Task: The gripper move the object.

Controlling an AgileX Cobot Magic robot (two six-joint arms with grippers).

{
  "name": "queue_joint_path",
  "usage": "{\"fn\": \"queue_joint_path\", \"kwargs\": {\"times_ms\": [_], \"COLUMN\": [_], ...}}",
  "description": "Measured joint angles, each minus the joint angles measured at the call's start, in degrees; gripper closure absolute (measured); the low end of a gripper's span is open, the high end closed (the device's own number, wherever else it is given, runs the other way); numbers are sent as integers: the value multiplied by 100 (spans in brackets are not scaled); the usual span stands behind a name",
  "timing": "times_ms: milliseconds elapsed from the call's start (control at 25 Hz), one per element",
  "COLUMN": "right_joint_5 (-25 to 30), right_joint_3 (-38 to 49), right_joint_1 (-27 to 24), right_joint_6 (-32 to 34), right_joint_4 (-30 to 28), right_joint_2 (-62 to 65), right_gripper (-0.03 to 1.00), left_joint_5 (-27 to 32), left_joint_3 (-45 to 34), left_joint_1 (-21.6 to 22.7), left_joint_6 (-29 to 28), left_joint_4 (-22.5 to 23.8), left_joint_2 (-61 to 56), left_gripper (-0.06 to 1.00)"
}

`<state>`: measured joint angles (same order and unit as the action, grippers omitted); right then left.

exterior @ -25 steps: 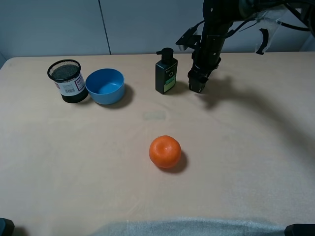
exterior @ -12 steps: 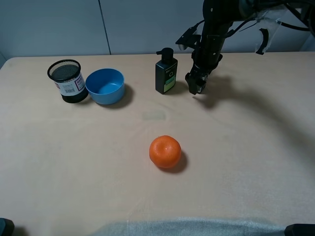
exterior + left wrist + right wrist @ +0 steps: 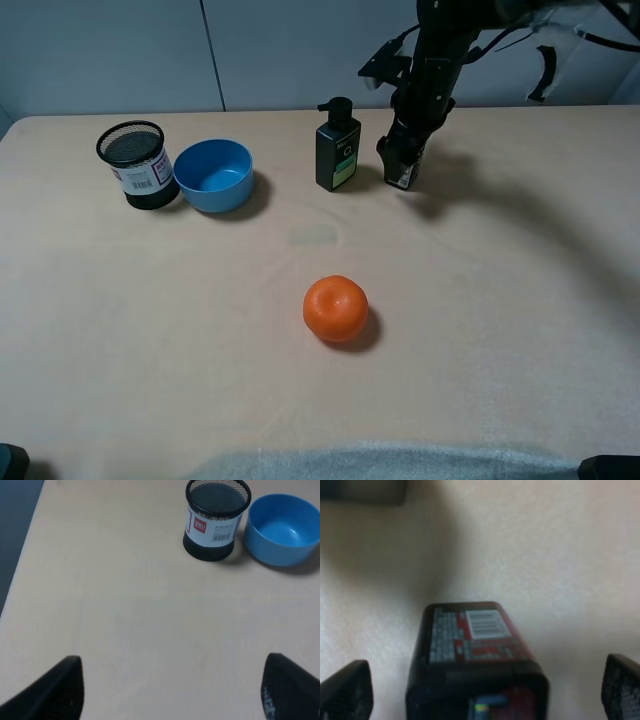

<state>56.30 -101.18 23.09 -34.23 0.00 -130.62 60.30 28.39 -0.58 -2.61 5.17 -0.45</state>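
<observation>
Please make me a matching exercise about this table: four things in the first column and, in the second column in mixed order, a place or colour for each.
Column one:
1. orange
2. bowl
3. mesh cup
4. small bottle

Column two:
A. between the open fingers of the right gripper
B. blue, next to the mesh cup
C. alone, nearest the front edge of the table
D. black, farthest left

Pairs: 1-C, 2-B, 3-D, 4-A
</observation>
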Motion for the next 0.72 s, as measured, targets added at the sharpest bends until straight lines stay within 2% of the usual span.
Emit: {"fn": "queue_joint_path", "kwargs": {"times_ms": [720], "right_joint_5": [526], "right_joint_3": [0], "right_joint_1": [0], "right_joint_6": [453], "right_joint_4": [-77], "right_joint_2": [937], "right_gripper": [27], "left_joint_5": [0], "left_joint_3": [0], "left_joint_1": [0], "left_joint_6": [0], "left_joint_4": [0], "left_joint_2": [0], "left_gripper": [15]}}
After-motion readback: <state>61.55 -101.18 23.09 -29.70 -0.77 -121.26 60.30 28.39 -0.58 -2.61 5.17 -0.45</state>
